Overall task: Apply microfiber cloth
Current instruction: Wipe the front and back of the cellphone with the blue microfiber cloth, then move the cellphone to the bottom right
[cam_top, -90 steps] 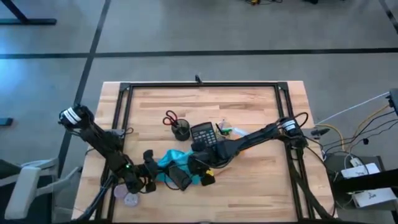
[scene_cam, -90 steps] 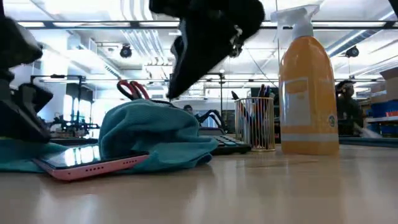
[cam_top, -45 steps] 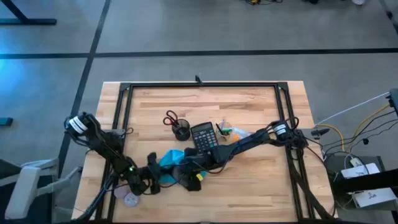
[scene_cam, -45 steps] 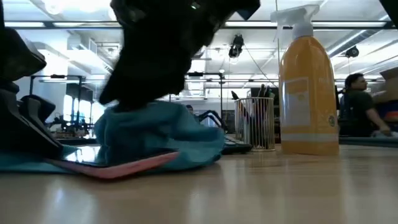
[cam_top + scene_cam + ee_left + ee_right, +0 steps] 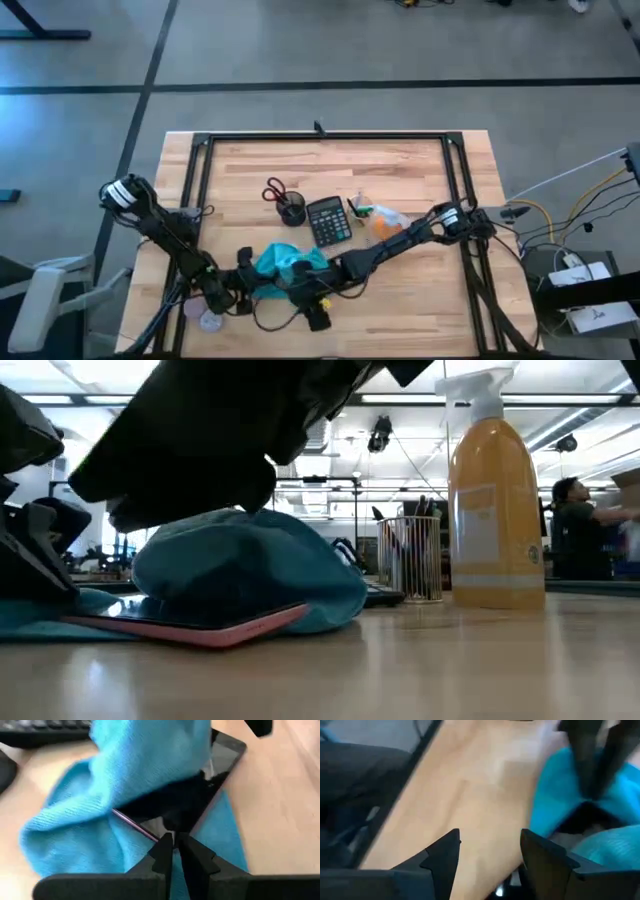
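Bunched turquoise microfiber cloth lies near the table's near edge, draped over a pink-edged black smartphone. Left gripper: fingers pressed together at the phone's edge. Right gripper: fingers spread, empty. Judgement: cloth is on the screen; wiping appears unfinished.

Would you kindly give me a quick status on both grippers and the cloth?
Left gripper shut on the smartphone's edge. Right gripper open, low beside the microfiber cloth. Cloth bunched over the phone. Calculator and spray bottle close by.
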Robot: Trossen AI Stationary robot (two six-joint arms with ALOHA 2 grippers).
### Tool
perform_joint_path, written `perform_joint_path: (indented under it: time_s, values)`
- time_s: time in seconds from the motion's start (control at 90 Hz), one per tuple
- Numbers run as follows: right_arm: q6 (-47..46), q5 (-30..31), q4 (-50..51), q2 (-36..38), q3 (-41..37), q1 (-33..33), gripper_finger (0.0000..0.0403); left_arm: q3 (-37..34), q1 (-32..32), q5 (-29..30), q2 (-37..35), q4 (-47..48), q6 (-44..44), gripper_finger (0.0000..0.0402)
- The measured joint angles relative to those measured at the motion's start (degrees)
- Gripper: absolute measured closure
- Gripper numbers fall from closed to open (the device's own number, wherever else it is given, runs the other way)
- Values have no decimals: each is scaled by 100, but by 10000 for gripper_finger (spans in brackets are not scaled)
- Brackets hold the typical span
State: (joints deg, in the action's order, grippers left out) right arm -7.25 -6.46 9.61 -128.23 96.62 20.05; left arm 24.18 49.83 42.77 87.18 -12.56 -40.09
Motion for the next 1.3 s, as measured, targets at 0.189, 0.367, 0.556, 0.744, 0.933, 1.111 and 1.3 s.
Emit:
perform_joint_path:
  time_s: [0.189, 0.367, 0.556, 0.744, 0.933, 1.111, 1.3]
  values:
    - [-456, 49, 434, -26, -37, -17, 222, -15, -214, 296, 28, 158, -31, 381]
    - [-319, 355, 894, -26, -37, -204, 222, -10, -467, 77, 345, 136, -110, 381]
    - [244, 1936, 2082, 24, 316, -671, 222, 17, -473, -54, 439, 101, -207, 381]
    - [330, 1698, 2756, 254, 1065, -762, 223, 15, -471, -86, 439, 118, -232, 381]
    - [418, 757, 1703, 128, 1312, -619, 228, 13, -471, -121, 424, 190, -223, 381]
    - [705, 220, 910, -371, 1272, -537, 226, 11, -466, -218, 340, 335, -209, 381]
    - [945, 163, 832, -887, 1440, -762, 225, 11, -456, -327, 256, 485, -177, 381]
